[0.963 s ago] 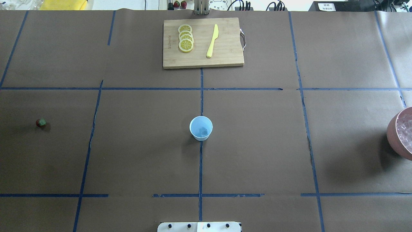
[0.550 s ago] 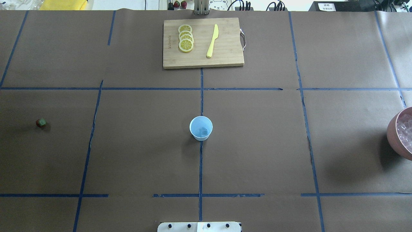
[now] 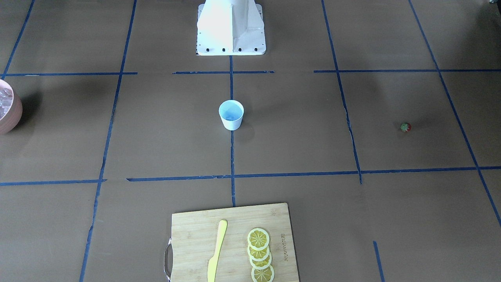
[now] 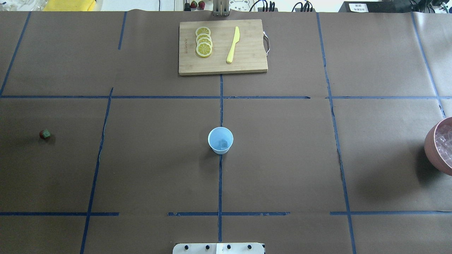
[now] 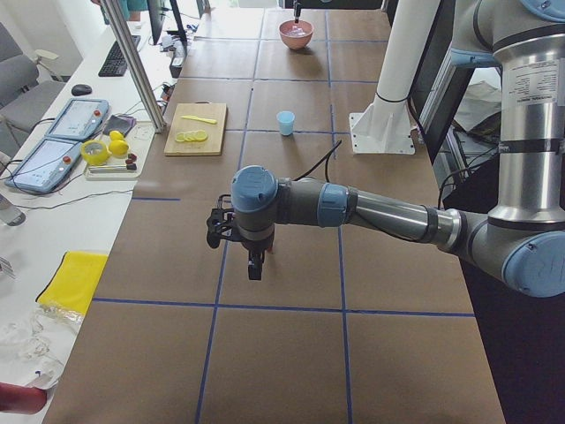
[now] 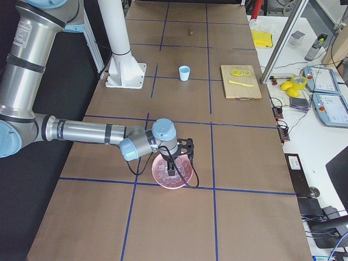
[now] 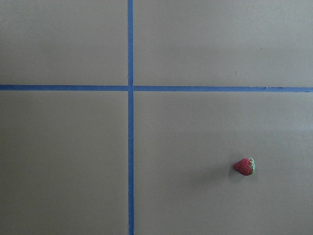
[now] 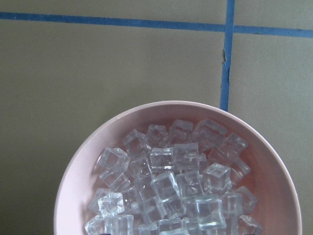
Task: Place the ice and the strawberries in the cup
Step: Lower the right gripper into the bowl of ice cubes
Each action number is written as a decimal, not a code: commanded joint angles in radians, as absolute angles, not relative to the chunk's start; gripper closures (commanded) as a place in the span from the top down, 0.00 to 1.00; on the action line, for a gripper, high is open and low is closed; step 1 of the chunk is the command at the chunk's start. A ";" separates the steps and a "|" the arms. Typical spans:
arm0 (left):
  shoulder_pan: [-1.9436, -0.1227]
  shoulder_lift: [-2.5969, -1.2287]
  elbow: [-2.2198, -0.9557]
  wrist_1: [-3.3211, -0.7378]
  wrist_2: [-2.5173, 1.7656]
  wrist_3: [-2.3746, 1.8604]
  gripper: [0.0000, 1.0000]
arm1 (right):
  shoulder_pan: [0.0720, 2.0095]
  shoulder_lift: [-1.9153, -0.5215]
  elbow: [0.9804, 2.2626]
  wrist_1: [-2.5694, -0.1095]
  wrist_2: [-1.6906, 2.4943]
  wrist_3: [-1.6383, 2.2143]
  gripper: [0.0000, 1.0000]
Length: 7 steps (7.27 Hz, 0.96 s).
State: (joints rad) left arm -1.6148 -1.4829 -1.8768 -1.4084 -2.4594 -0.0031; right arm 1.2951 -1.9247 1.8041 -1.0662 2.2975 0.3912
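Observation:
The pale blue cup (image 4: 220, 140) stands upright at the table's middle, also in the front view (image 3: 231, 114), with one ice cube (image 4: 224, 144) in it. More ice (image 8: 171, 186) fills the pink bowl (image 4: 432, 148) at the right edge. The strawberry (image 4: 45, 134) lies alone at the far left; it also shows in the left wrist view (image 7: 244, 167). My left gripper (image 5: 254, 265) hangs above the table near the strawberry. My right gripper (image 6: 171, 169) hangs over the bowl (image 6: 160, 171). Both show only in side views; the right one is open, but I cannot tell if the left one is.
A wooden cutting board (image 4: 247, 63) at the far middle holds several lemon slices (image 4: 203, 46) and a yellow knife (image 4: 233, 44). The robot's white base (image 3: 231, 29) stands at the near edge. Blue tape lines cross the brown paper cover.

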 commanded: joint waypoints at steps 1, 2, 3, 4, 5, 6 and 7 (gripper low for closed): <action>-1.614 -1.479 -1.879 -1.408 -2.461 -0.003 1.00 | 1.212 -1.937 1.801 -1.063 2.246 0.434 0.91; -1.615 -1.479 -1.881 -1.410 -2.461 -0.003 1.00 | 1.206 -1.942 1.796 -1.063 2.237 0.430 0.88; -1.614 -1.479 -1.888 -1.408 -2.461 -0.003 1.00 | 1.204 -1.944 1.790 -1.065 2.235 0.426 0.85; -1.614 -1.479 -1.894 -1.408 -2.461 -0.015 1.00 | 1.204 -1.944 1.781 -1.063 2.235 0.426 0.82; -1.614 -1.477 -1.898 -1.408 -2.461 -0.020 1.00 | 1.180 -1.942 1.778 -1.065 2.232 0.426 0.82; -1.614 -1.477 -1.899 -1.408 -2.461 -0.020 1.00 | 1.155 -1.941 1.776 -1.063 2.203 0.426 0.79; -1.615 -1.474 -1.899 -1.408 -2.461 -0.020 1.00 | 1.151 -1.940 1.776 -1.063 2.200 0.425 0.77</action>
